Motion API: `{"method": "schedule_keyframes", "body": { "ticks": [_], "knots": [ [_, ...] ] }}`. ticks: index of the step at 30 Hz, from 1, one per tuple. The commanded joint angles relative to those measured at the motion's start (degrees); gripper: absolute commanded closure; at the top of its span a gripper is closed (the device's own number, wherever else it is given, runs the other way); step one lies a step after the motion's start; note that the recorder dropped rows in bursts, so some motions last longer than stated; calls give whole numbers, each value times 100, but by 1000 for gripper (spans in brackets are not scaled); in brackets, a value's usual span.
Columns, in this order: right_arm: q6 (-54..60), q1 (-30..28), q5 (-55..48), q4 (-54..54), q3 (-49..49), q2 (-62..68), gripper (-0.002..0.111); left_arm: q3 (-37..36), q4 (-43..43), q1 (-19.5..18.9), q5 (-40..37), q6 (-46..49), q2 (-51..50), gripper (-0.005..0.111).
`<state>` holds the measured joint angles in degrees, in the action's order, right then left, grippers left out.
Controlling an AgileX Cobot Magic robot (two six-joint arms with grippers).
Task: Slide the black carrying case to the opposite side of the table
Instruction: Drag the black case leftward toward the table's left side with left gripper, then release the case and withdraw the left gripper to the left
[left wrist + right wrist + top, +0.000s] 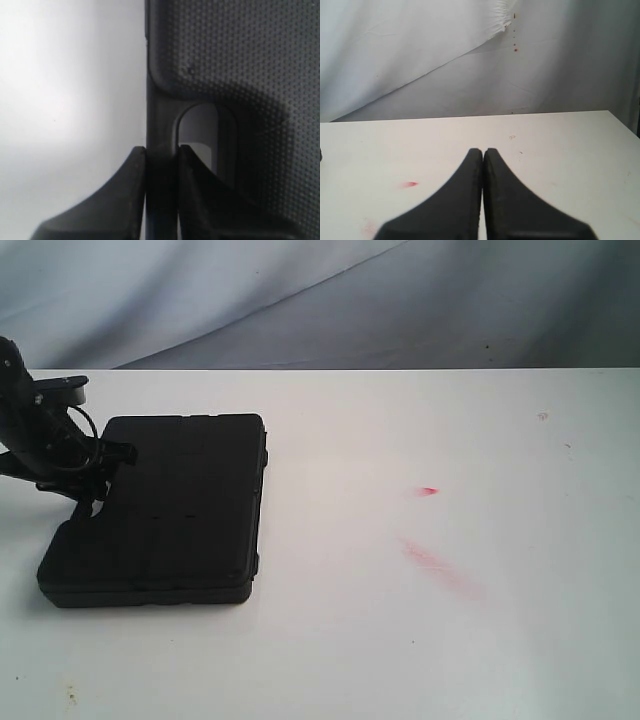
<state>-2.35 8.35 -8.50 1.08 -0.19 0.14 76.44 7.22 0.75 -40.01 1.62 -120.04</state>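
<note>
The matte black case (170,510) lies flat on the left part of the white table (420,640). My left gripper (108,462) reaches in from the far left edge and is shut on the case's left side. In the left wrist view its fingers (135,190) clamp the thin handle bar (161,115) beside the cut-out slot (197,130), with the dotted top of the case (240,60) beyond. My right gripper (483,151) hovers over bare table (570,165), shut with nothing between its fingers. It does not appear in the exterior view.
Red smears mark the table right of the case: a small one (427,490) and a longer streak (440,565). A small red smear (409,184) also shows in the right wrist view. A grey-white cloth backdrop (300,300) hangs behind the table's far edge.
</note>
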Motion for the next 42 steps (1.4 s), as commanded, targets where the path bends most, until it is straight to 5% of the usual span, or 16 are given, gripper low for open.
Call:
{"method": "schedule_keyframes", "body": {
  "ticks": [1, 4, 10, 31, 34, 40, 42],
  "knots": [
    [44, -38, 67, 15, 19, -14, 108, -121, -161, -49, -77, 47, -130, 106],
    [44, -38, 67, 15, 19, -14, 108, -121, -161, -49, 3, 47, -130, 99],
    [44, -38, 67, 15, 19, -14, 108, -121, -161, -49, 60, 47, -130, 61],
    [44, -38, 67, 15, 19, -14, 108, -121, 319, -49, -512, 37, 1133, 60],
    [44, -38, 67, 15, 19, -14, 108, -152, 556, -49, -756, 222, 1413, 65],
    [44, -38, 67, 15, 19, -14, 108, -867, 1014, -49, -414, 494, 2198, 106],
    [44, -38, 67, 15, 19, -14, 108, -1162, 1025, -49, -276, 504, 2470, 106]
  ]
}}
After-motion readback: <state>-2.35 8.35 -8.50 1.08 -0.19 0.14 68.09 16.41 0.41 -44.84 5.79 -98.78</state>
